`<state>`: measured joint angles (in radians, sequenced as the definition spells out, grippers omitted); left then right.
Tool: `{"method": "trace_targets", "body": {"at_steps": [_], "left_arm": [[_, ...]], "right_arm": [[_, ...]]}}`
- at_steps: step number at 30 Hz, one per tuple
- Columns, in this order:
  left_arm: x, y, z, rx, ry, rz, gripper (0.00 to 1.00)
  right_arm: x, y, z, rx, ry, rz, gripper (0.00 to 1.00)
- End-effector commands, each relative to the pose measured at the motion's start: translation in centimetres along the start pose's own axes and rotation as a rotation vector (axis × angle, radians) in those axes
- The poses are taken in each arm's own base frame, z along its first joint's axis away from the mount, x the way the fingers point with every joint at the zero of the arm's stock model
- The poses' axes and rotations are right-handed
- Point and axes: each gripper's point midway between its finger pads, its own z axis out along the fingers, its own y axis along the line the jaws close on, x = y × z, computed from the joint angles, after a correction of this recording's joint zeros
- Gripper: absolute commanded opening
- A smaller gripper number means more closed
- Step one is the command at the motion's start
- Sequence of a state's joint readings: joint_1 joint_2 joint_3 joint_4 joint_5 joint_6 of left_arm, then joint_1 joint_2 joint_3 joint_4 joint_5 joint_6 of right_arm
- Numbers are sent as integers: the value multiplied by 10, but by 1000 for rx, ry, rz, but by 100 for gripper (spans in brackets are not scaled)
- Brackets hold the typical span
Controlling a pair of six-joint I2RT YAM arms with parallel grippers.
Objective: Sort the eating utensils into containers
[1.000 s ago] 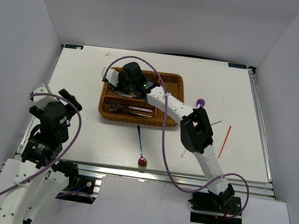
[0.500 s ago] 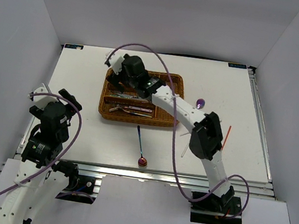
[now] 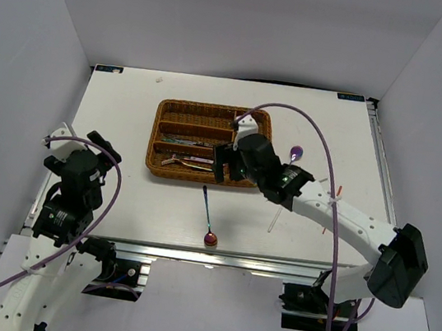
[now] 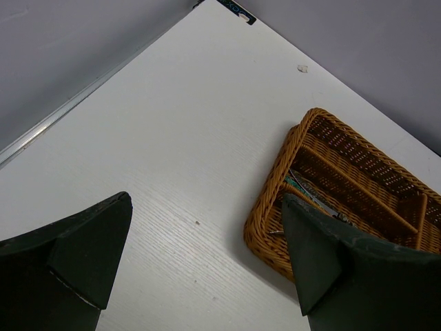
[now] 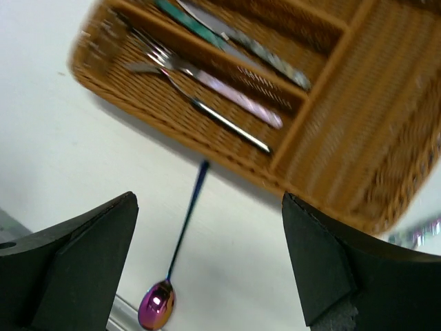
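Right gripper hangs wide open and empty above the near rim of the wicker tray, where a fork and a knife lie in neighbouring long slots. A red-bowled spoon lies on the table just in front. Left gripper, also open, sits well apart.

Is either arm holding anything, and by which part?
Nothing is held: the left gripper and right gripper are both open and empty.

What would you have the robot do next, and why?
Probably lower the right fingers, open and empty, toward the spoon lying on the table just outside the wicker tray: it looks like the nearest unsorted utensil.
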<state>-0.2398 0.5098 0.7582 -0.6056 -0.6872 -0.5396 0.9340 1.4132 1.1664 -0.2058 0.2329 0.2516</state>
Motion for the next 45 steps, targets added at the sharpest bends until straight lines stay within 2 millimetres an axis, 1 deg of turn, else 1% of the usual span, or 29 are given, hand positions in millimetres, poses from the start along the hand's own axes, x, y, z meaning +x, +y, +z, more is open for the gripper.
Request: {"method": "trace_targets", "body": {"at_steps": [1, 2, 3, 4, 5, 6, 8, 9, 11, 12, 13, 14, 15, 16, 17, 20, 22, 23, 24, 26, 27, 29, 30, 32, 33, 36, 39, 41, 45], "left_arm": [[5, -1, 1, 7, 12, 11, 98], [4, -2, 1, 12, 9, 7, 98], [5, -2, 1, 15, 10, 7, 98], [6, -2, 1, 16, 13, 9, 98], [6, -3, 1, 17, 15, 11, 98], [8, -3, 2, 13, 21, 16, 98], [9, -2, 3, 2, 27, 23, 98], [10, -3, 2, 5, 30, 26, 98], [8, -1, 0, -7, 19, 20, 98], [7, -3, -3, 6, 13, 14, 98], [7, -3, -4, 8, 10, 9, 98], [6, -2, -4, 5, 5, 10, 98], [7, -2, -5, 6, 6, 9, 98], [6, -2, -5, 4, 5, 10, 98], [6, -2, -5, 4, 6, 10, 98], [8, -3, -4, 2, 11, 16, 98], [8, -4, -4, 5, 13, 17, 98], [8, -5, -4, 9, 15, 17, 98], [9, -4, -4, 8, 16, 21, 98], [8, -4, -4, 5, 14, 20, 98], [8, -3, -4, 5, 13, 17, 98], [7, -3, -5, 8, 8, 12, 98], [7, -3, -5, 6, 7, 12, 98], [7, -3, -5, 5, 7, 13, 98], [7, -2, -4, 1, 7, 13, 98], [7, -1, -4, -7, 9, 16, 98], [5, 1, -5, -13, -2, 7, 98], [5, 2, -5, -17, -3, 7, 98], [5, 2, -5, -18, -3, 8, 98]], "right_arm": [[25, -10, -11, 168, 53, 124, 89], [31, -13, -13, 208, 62, 118, 89], [40, -6, -12, 208, 93, 125, 89], [51, -7, -14, 231, 132, 132, 89], [56, -4, -13, 231, 143, 148, 89], [63, 3, -8, 229, 162, 162, 89], [77, 8, -5, 249, 206, 152, 89], [84, 17, 3, 258, 230, 152, 89], [98, 17, 6, 316, 283, 125, 85], [113, 21, 13, 337, 322, 99, 83], [112, 27, 17, 338, 328, 105, 75], [119, 30, 21, 336, 347, 96, 69], [131, 33, 29, 340, 379, 86, 64], [138, 40, 32, 312, 406, 98, 55], [147, 43, 40, 299, 423, 101, 52], [169, 55, 49, 246, 496, 106, 42], [175, 54, 50, 256, 516, 106, 41], [182, 52, 52, 270, 532, 103, 40], [185, 50, 51, 281, 546, 100, 39], [197, 52, 52, 269, 581, 105, 36], [202, 57, 52, 247, 599, 115, 33], [214, 56, 51, 248, 628, 121, 31], [218, 56, 49, 247, 645, 127, 28], [228, 55, 45, 248, 672, 138, 26], [232, 56, 43, 237, 689, 142, 22], [241, 51, 35, 260, 718, 140, 20], [246, 46, 29, 292, 743, 122, 21], [250, 44, 25, 307, 762, 108, 24], [253, 46, 18, 322, 784, 77, 26]]}}
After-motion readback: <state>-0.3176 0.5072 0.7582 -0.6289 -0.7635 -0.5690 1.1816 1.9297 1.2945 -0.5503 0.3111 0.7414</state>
